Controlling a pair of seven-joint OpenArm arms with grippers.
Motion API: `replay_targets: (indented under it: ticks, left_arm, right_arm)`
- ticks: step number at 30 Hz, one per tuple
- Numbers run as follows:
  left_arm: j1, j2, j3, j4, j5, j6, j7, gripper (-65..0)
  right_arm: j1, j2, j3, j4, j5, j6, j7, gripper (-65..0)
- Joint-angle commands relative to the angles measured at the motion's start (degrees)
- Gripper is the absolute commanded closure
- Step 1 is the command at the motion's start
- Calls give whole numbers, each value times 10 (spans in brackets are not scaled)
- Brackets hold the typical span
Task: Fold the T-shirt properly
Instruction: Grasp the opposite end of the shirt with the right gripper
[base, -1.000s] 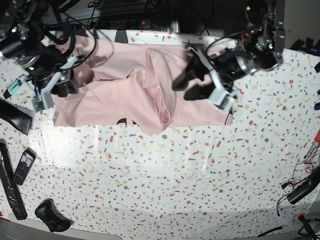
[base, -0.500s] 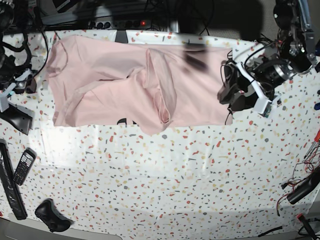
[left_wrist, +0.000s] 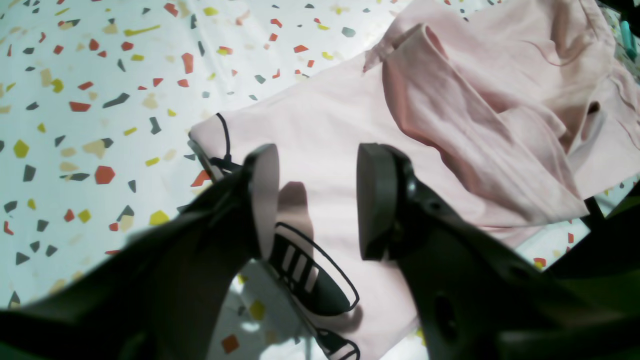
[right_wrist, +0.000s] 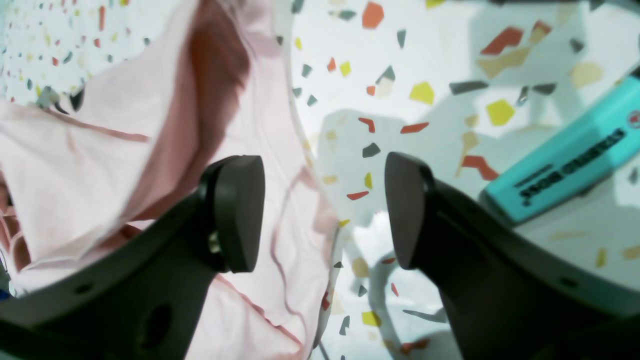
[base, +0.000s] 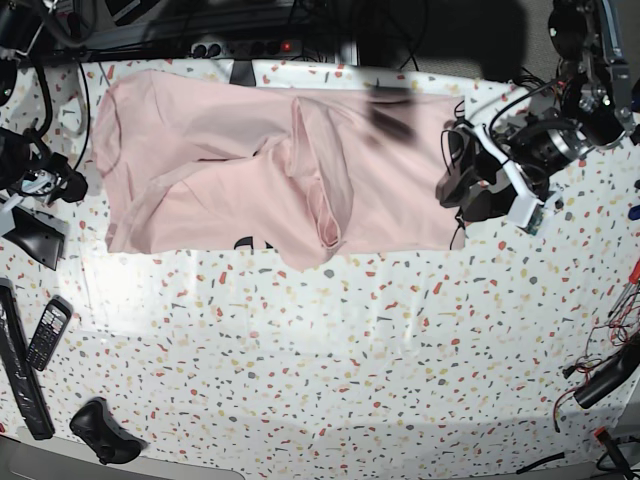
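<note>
The pale pink T-shirt (base: 230, 170) lies spread across the far part of the table, with a bunched ridge down its middle (base: 325, 190). A bit of black lettering peeks out at its near edge (base: 250, 243). My left gripper (base: 463, 198) is open and empty just off the shirt's right edge. In the left wrist view the left gripper (left_wrist: 317, 200) hovers over the T-shirt (left_wrist: 450, 115) hem and black print (left_wrist: 310, 280). My right gripper (right_wrist: 322, 212) is open and empty over the T-shirt (right_wrist: 100, 150) edge and bare table. In the base view my right gripper (base: 55, 185) sits at the left edge.
A teal highlighter (right_wrist: 565, 165) lies beside my right gripper. At the left are a black wedge (base: 35, 235), a phone (base: 47, 332), a long black bar (base: 20, 375) and a black controller (base: 100, 432). Cables (base: 600, 380) lie at the right edge.
Both arms have pulled outward off the shirt over the last second. The right arm has shifted slightly at the left edge since half a second ago. The shirt has not moved.
</note>
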Motion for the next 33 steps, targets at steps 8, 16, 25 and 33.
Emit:
replay_targets:
  ticks: [8, 16, 25, 33]
  left_arm:
    - [-3, -3, -2, 10, -13, -5, -13, -247]
    - [-3, -3, -2, 10, -13, -5, -13, -247]
    - [-3, -3, -2, 10, -13, -5, -13, -247]
    - [-3, -3, -2, 10, -12, -5, -13, -247]
  right_arm:
    - [9, 9, -104, -18, -17, 2, 8, -368]
    - [9, 9, -170, -18, -16, -18, 10, -366]
    - [9, -43, -185, -18, -16, 4, 5, -268]
    - [9, -51, -186, -18, -18, 10, 6, 0]
